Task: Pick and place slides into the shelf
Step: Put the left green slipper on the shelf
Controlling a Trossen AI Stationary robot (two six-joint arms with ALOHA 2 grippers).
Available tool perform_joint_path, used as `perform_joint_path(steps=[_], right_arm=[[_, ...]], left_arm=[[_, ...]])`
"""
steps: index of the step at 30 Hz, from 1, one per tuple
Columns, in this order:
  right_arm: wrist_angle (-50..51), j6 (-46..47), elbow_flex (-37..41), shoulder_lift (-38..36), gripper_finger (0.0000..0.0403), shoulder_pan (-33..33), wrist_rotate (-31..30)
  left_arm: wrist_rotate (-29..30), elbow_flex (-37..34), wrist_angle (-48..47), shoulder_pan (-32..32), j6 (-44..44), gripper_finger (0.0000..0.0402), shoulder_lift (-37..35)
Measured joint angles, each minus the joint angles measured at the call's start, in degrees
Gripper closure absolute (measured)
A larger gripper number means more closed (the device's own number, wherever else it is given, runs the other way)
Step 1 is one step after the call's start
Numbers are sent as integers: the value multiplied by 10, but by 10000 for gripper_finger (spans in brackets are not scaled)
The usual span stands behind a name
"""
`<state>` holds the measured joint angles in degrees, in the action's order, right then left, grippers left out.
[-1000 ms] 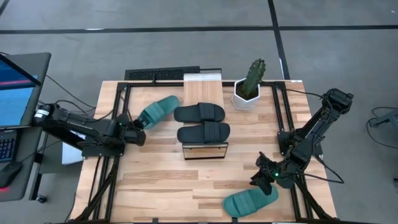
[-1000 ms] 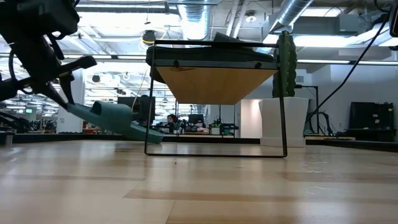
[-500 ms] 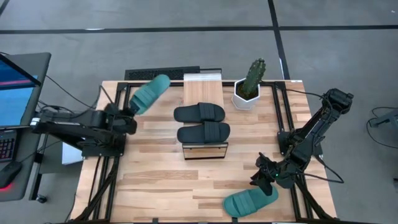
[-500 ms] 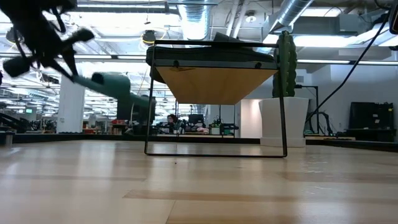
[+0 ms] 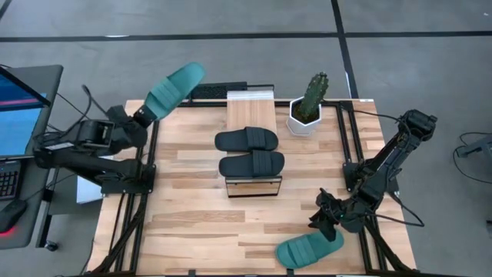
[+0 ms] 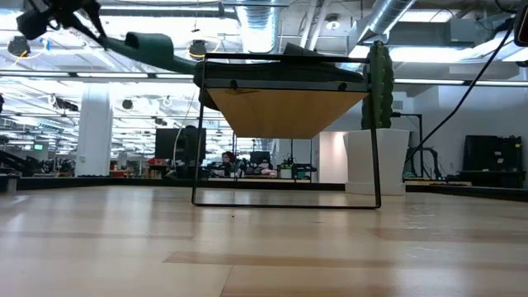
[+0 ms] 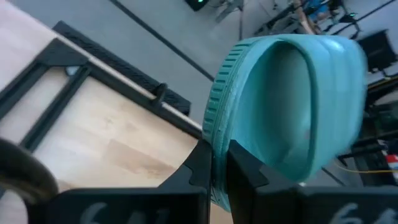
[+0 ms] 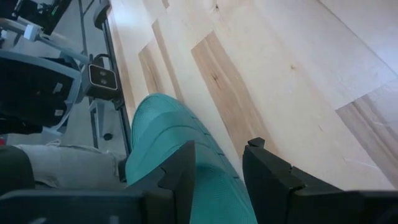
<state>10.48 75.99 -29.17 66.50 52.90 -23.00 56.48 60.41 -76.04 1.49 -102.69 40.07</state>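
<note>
Since a second ago the left gripper (image 5: 137, 120) has carried one teal slide (image 5: 174, 89) up from the table (image 5: 192, 223) surface at about 9 o'clock of the shelf (image 5: 251, 108) to well above it, at about 10 o'clock, past the table's far left corner. In the low view the slide (image 6: 153, 48) now rides at shelf-top height — judged, the lift is done and the carry to the plank is next.

Left jaws: closed tight on the slide's toe end, the sole rim pinched between the two fingers (image 7: 200, 163).

The right gripper (image 5: 329, 223) has not shifted. It sits at about 4 o'clock, at the second teal slide (image 5: 309, 248), which lies on the table near the front edge. Its jaws stand part open, above that slide (image 8: 180, 162), with nothing between them.

Two black slides (image 5: 250, 152) already rest on the shelf.
</note>
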Motion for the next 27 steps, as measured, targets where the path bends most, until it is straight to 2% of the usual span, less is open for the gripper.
perform_joint_path(steps=[4,11,14,21,27], right_arm=[[-1,0,0,0,282,-9,0],[-6,0,0,0,282,-13,4],[-9,0,0,0,282,-12,6],[-11,0,0,0,282,-12,21],[-21,5,0,0,282,-12,22]], left_arm=[[-20,8,64,23,79,394,0],[-130,10,203,104,243,394,1],[-194,10,261,152,303,394,13],[-400,10,345,278,402,394,72],[-510,10,440,348,440,395,149]])
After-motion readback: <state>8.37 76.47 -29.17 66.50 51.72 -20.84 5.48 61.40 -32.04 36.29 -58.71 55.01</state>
